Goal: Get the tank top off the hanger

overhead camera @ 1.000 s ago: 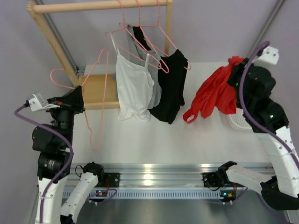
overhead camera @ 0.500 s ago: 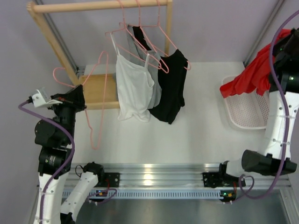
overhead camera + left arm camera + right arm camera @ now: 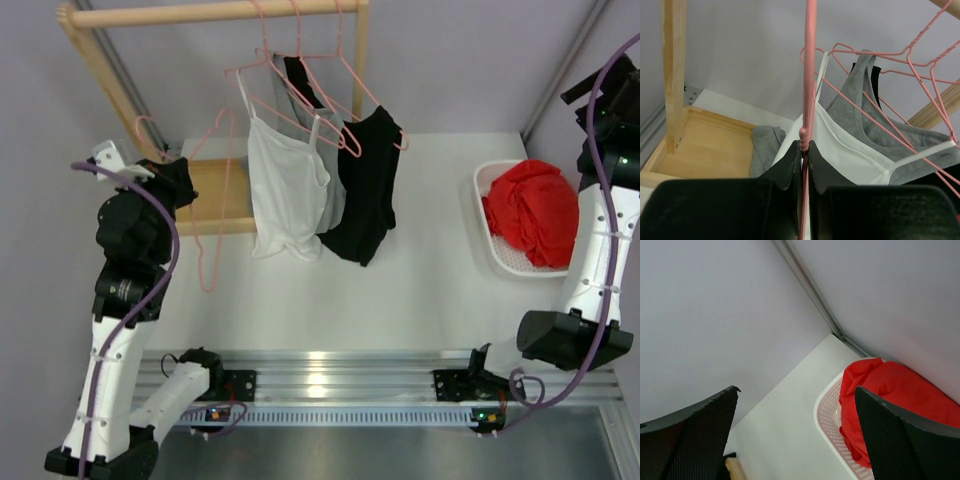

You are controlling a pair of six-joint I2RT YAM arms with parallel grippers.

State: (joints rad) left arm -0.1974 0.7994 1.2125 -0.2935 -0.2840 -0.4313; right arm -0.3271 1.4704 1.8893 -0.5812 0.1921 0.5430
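Left fingers (image 3: 787, 167) tight on pink hanger (image 3: 809, 75)

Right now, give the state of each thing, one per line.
red tank top: heaped in the basket
pink hanger: bare, gripped
left gripper: shut on pink hanger
right gripper: open, empty
white tank top: hung up
grey tank top: hung up
black tank top: hung up

Tank top (image 3: 530, 212): red, off hanger. Crumpled in loose heap inside white mesh basket (image 3: 827, 415) at far right of table. Fills most of basket; fabric reaches rim on near side.

Hanger (image 3: 810, 75): pink wire, bare. Wire pinched between closed fingers of left gripper (image 3: 804, 146), held in air beside left post of wooden rack (image 3: 100, 70). Runs straight up from fingertips in wrist view.
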